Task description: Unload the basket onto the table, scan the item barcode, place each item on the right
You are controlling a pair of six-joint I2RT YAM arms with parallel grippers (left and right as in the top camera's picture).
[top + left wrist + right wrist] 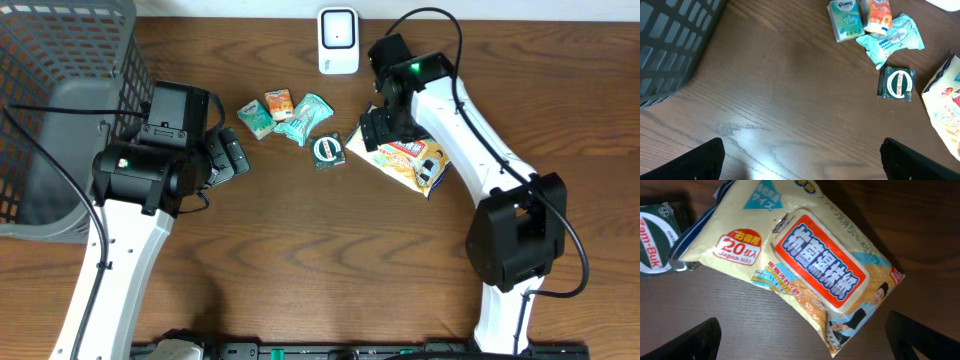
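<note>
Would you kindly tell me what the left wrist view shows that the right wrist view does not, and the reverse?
Only the left wrist view: the grey basket, the green tissue pack, the orange packet and the teal packet. Only the right wrist view: the wipes pack seen whole from the front, with its red-framed label and round 20 badge. Both: the dark Zam-Buk packet, the wipes pack (just its edge in the left wrist view), and the wooden table.
</note>
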